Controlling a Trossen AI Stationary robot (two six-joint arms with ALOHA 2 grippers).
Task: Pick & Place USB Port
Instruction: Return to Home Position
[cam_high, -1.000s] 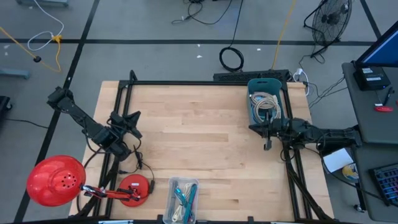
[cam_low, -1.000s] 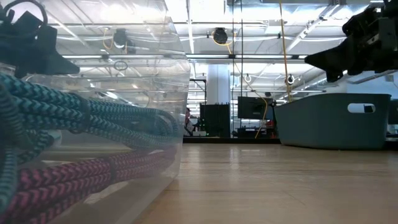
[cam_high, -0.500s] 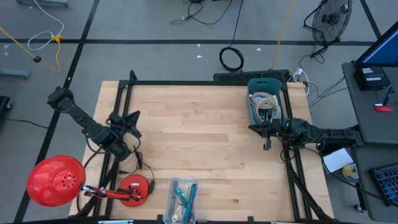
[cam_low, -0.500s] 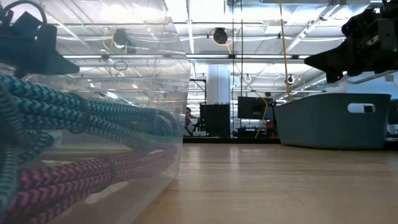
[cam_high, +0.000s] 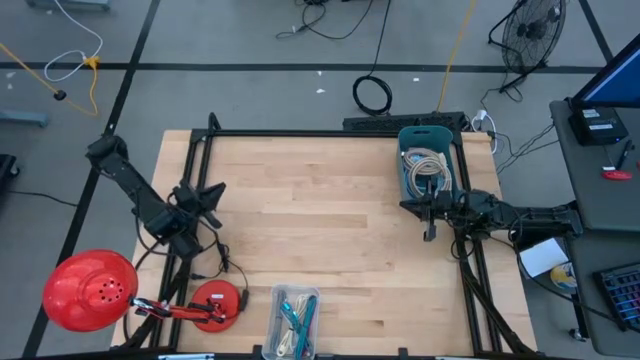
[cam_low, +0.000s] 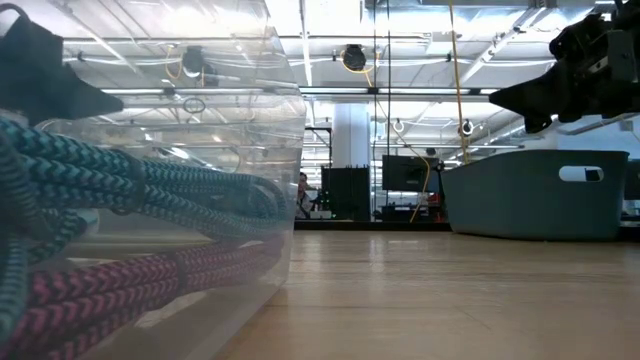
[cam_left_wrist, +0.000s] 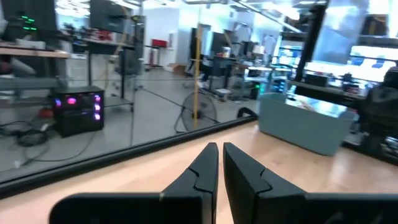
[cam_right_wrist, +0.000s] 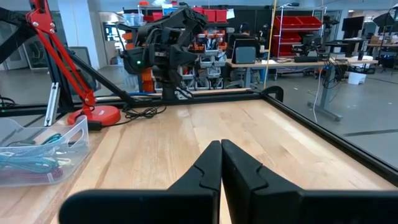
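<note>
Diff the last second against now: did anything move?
Left arm shifted slightly, the shut left hand staying about in place. Nothing grasped or released. Right hand, transparent plastic bin and blue-grey plastic bin stayed put.

Pale wood table (cam_high: 320, 220); grey-blue bin (cam_high: 430, 130); clear bin (cam_low: 250, 130) cables (cam_low: 150, 185) teal, black-flecked weave (lower cables (cam_low: 130, 285) magenta); red lamp (cam_high: 85, 290).

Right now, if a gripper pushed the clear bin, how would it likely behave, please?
The clear bin would probably slide, not tip: it sits low and flat on the smooth table. Its thin walls look light, though the braided cables inside add weight and would likely flop about.
</note>
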